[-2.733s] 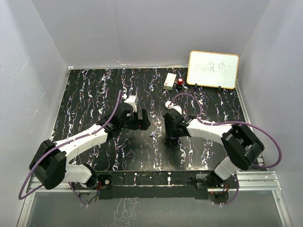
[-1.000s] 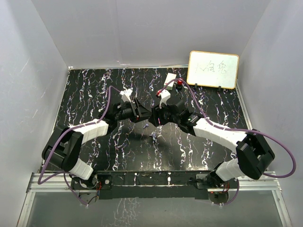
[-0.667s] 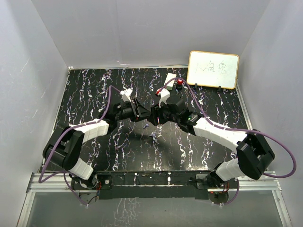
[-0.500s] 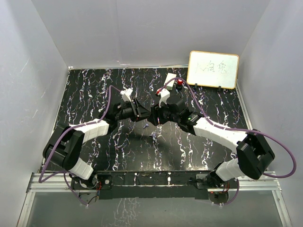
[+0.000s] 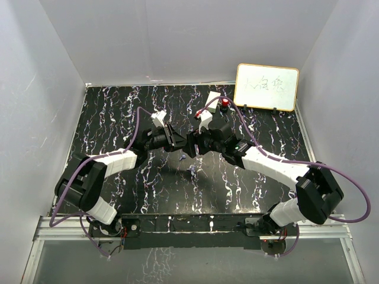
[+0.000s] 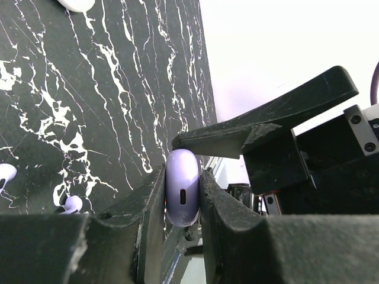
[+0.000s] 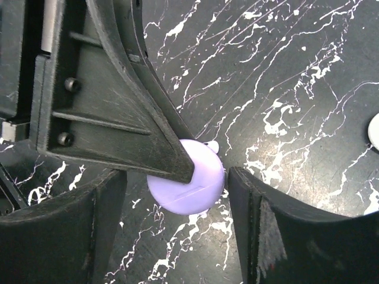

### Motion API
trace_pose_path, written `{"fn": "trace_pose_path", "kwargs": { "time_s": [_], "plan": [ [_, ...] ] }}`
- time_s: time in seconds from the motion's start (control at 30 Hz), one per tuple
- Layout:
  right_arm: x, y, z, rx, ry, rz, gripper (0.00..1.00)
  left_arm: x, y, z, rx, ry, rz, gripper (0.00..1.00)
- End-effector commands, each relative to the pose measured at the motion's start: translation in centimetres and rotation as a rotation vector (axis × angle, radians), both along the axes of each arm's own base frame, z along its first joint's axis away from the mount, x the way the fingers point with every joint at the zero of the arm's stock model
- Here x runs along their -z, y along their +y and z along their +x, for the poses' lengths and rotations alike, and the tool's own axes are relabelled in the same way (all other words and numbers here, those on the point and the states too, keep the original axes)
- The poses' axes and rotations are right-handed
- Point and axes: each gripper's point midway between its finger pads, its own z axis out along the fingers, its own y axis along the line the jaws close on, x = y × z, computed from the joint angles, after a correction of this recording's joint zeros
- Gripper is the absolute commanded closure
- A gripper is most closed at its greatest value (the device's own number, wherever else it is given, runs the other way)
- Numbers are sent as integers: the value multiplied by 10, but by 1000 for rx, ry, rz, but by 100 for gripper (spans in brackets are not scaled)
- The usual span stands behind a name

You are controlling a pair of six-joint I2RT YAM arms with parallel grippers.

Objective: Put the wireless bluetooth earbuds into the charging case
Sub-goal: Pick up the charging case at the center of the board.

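Your left gripper (image 6: 182, 177) has just closed. Its two fingers now squeeze the charging case (image 6: 182, 198) by its flat sides and hold it up off the table (image 5: 118, 118). Your right gripper (image 7: 174, 174) has just spread its fingers. They now stand apart, one on each side of the case, and there is a gap on both sides, so they do not hold it any more.

So it looks like the case has passed from your right gripper to your left. That leaves your right gripper free to fetch the buds.

The buds are not in the case yet. One earbud (image 5: 183, 157) lies on the table right under the two grippers. The second earbud (image 5: 192, 170) lies a little nearer to you.

Some things are hard to see. From above, the grippers cover the case, so you cannot see it there at all. In the wrist views you see only its edge and one flat side with a thin line on it. You cannot tell if the lid is open or shut. In the right wrist view, a tiny pale thing peeks out from behind the case. It may be a bud, but you cannot be sure.
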Motion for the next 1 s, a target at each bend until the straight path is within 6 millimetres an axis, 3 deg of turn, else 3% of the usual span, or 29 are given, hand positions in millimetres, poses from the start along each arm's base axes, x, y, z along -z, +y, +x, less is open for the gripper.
{"fn": "trace_pose_path", "kwargs": {
  "time_s": [0.0, 0.23, 0.33, 0.43, 0.6, 0.77, 0.97],
  "plan": [
    [-60, 7, 17, 18, -114, 130, 30, -5, 1, 3, -6, -21, -1, 94],
    [-80, -33, 25, 94, -71, 241, 20, -10, 7, 20, -48, -34, -10, 100],
    [-78, -61, 31, 122, 23, 345, 20, -16, 13, 29, -78, -51, -33, 100],
    [-70, -75, 31, 115, 126, 450, 23, -25, 15, 36, -109, -76, -79, 100],
    [-61, -67, 24, 61, 249, 562, 29, -47, 13, 46, -144, -133, -202, 100],
    [-65, -59, 21, 34, 308, 666, 32, -69, 9, 55, -159, -190, -320, 100],
    [-66, -55, 22, 37, 366, 760, 35, -72, 2, 55, -160, -197, -377, 100]
  ]
}}
